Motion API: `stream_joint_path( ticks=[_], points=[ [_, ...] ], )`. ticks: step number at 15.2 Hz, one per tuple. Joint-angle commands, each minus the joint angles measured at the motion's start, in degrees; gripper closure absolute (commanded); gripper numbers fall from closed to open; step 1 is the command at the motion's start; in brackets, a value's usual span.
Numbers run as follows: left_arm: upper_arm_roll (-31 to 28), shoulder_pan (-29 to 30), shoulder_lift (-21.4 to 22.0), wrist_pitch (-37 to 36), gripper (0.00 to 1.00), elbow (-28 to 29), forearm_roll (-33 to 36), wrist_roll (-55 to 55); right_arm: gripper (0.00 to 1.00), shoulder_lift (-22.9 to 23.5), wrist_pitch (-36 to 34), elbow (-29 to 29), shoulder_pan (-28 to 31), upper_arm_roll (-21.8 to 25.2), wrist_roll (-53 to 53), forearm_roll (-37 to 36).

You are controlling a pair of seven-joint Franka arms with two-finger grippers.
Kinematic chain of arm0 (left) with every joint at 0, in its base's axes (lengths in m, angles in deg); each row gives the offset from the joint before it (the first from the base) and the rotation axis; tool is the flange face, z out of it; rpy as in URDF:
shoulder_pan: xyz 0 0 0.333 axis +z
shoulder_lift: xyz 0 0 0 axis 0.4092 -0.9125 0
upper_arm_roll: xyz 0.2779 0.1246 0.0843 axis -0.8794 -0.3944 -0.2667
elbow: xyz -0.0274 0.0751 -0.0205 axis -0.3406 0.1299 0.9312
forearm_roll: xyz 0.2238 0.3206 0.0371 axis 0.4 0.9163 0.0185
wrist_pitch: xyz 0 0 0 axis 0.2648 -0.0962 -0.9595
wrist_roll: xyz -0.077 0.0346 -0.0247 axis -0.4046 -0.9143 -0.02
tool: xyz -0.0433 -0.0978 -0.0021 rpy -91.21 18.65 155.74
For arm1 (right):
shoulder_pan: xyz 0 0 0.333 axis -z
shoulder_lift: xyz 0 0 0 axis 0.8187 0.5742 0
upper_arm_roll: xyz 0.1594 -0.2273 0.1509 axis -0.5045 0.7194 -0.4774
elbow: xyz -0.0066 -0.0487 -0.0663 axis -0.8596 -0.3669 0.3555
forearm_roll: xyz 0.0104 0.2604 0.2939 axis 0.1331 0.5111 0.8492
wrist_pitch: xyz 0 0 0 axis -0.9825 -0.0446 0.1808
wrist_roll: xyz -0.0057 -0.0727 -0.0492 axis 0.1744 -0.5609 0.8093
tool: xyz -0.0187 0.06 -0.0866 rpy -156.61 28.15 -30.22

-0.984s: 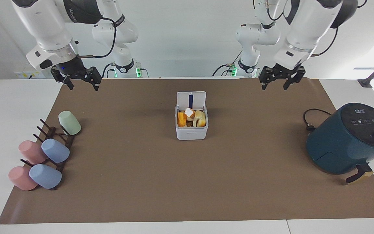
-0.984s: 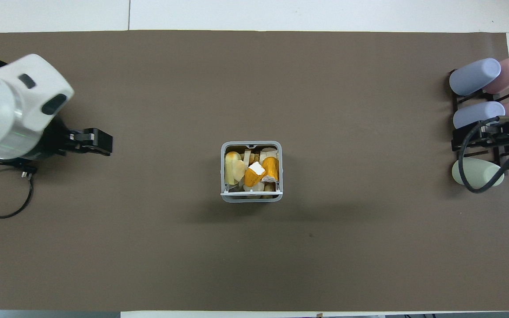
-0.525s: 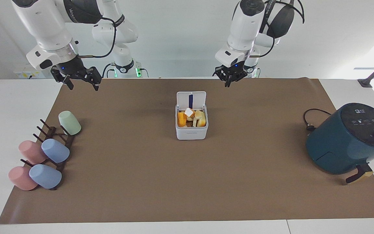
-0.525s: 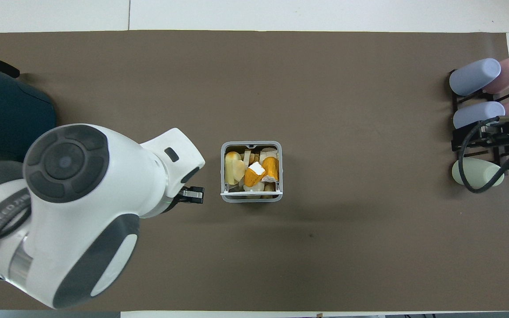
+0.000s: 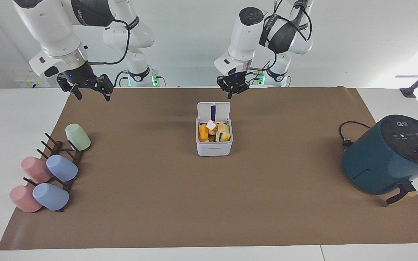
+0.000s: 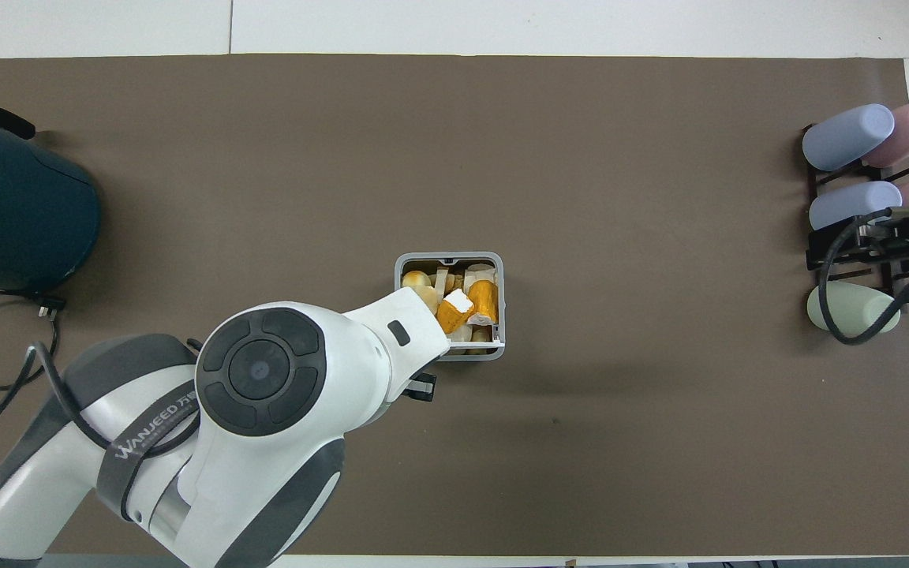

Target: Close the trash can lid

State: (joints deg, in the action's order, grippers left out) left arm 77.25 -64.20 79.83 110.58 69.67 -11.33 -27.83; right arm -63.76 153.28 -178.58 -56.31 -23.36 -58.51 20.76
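Note:
The small white trash can (image 5: 214, 146) stands mid-mat, full of orange and pale scraps. Its lid (image 5: 213, 110) stands upright on the edge nearest the robots, the dark blue strip showing. In the overhead view the can (image 6: 501, 304) is partly covered by my left arm and the lid (image 6: 476, 345) shows edge-on. My left gripper (image 5: 232, 90) hangs over the mat just beside the lid's top edge, not touching it. My right gripper (image 5: 92, 93) is open and empty, waiting over the mat's corner at the right arm's end.
A teal air fryer (image 5: 388, 156) with its cord (image 5: 345, 132) sits at the left arm's end, also in the overhead view (image 6: 16, 209). A dark rack of pastel cups (image 5: 54, 170) lies at the right arm's end.
My left arm has swung in from over the air fryer's end of the table toward the middle and now hangs by the upright lid. The right arm, the can and the lid have not moved.

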Motion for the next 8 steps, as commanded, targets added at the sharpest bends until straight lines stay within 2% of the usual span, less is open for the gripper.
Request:
stream_joint_path(
  ticks=[1, 8],
  points=[
    [-1.05, -1.69, 0.16, 3.36, 1.00, 0.83, -1.17, -2.36, 0.00, -0.71, 0.68, -0.94, 0.13, -0.07, 0.31, -0.22],
    [-1.05, -2.67, -3.27, 10.22, 1.00, 0.31, -1.60, -6.49, 0.00, -0.71, 0.68, -0.94, 0.13, -0.07, 0.31, -0.22]
  ],
)
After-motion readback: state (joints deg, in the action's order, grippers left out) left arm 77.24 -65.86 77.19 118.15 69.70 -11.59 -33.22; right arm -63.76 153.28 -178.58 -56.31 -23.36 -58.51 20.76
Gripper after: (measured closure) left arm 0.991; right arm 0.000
